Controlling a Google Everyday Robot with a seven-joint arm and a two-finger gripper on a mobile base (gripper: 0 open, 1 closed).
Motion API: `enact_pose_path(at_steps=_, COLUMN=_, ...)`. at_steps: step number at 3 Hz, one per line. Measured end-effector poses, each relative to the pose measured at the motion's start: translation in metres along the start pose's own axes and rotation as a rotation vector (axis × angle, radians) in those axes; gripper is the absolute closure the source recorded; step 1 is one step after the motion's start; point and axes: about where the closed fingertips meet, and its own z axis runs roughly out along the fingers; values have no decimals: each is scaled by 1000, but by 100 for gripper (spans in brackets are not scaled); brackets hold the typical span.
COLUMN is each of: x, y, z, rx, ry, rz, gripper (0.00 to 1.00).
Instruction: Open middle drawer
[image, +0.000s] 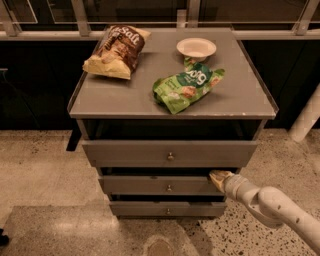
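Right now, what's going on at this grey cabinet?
A robot arm extends in from the lower right, and its tool sits at the right end of the middle drawer, by the front's top edge. The drawer's brass knob at centre is untouched, and the drawer does not look pulled out yet. On the cabinet top lie a brown chip bag, a white bowl and a green chip bag.
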Motion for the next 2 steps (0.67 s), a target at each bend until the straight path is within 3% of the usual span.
enact_pose_path(at_steps=1, x=-4, y=3, z=26, rx=-11, ry=-9, rz=-5, gripper=100)
enact_pose_path(at_steps=2, x=-4, y=3, z=26, rx=-11, ry=-9, rz=-5, gripper=100)
